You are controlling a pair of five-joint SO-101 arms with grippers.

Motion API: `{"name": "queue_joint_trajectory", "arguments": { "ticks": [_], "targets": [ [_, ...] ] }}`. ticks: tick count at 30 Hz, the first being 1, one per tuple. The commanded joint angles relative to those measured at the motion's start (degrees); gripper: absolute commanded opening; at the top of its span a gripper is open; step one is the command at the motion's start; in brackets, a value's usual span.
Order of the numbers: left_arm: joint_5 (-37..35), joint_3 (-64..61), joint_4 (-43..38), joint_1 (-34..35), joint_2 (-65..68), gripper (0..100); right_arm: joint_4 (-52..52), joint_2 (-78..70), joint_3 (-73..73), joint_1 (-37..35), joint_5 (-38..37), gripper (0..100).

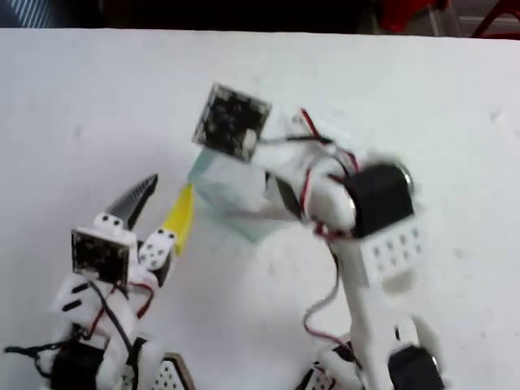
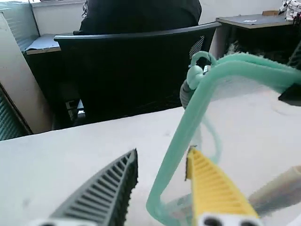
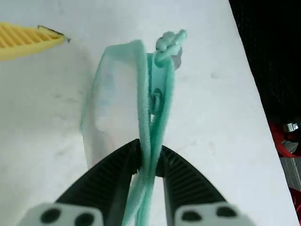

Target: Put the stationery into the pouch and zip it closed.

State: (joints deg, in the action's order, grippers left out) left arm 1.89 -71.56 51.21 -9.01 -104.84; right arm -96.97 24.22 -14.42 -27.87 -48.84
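Mint see-through pouch (image 3: 117,94) is held up off the counter (image 3: 47,117). Right fingers (image 3: 113,167) clamp its zipper band (image 3: 146,108) short of the zipper pull (image 3: 169,40); left fingers (image 2: 211,188) spread open by its far end. I judge it light and floppy: grip the stiffer band, not the film.

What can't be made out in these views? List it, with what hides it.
- High view: most of the pouch, under the right arm.
- Right wrist view: the pouch's contents; seen edge-on in the right gripper.
- Left wrist view: pale object, cut off by the edge.
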Motion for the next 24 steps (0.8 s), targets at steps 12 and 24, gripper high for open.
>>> {"name": "queue_joint_trajectory", "arguments": {
  "ticks": [12, 24],
  "targets": [
    [20.4, 7.2, 9.3, -9.1, 4.6, 28, 7.7, 24.7, 31.7, 0.7, -5.4, 1.7],
    [31.5, 26.3, 9.1, -11.4, 36.0, 33, 5.4, 30.5, 34.3, 1.5, -10.8, 1.7]
  ]
}}
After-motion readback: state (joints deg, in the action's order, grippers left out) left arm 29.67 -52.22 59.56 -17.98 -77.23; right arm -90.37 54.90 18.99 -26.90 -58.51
